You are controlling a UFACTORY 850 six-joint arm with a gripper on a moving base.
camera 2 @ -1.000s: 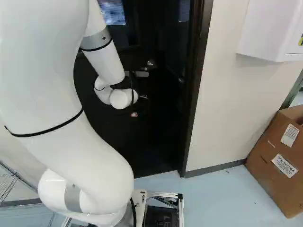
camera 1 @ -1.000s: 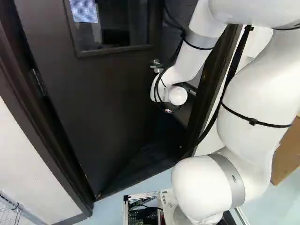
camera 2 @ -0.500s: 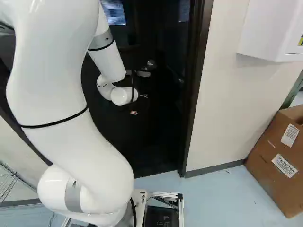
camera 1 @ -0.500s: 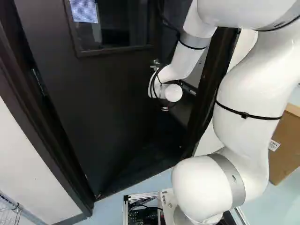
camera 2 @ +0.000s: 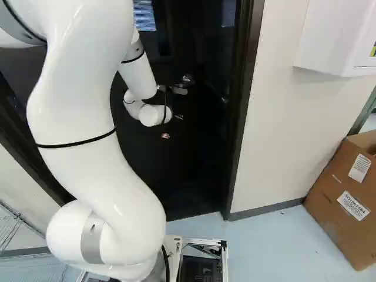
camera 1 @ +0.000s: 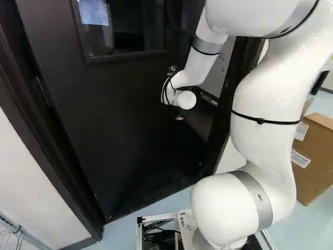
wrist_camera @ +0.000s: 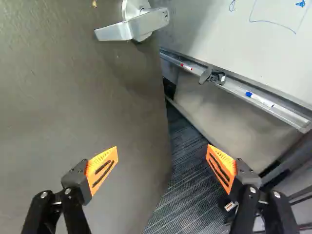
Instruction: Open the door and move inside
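Whiteboard [wrist_camera: 219, 34] and dark carpet [wrist_camera: 183, 195] show past the free edge, so the door [wrist_camera: 73, 112] is ajar. My gripper [wrist_camera: 162, 151] is spread wide, nothing held: one finger over the door face, the other over the gap. Lever handle [wrist_camera: 146, 23] is ahead, near that edge. Step looks like pushing wider: best get both fingers onto the face, press near the free edge, keep clear of the frame [camera 2: 244, 88], then roll in.
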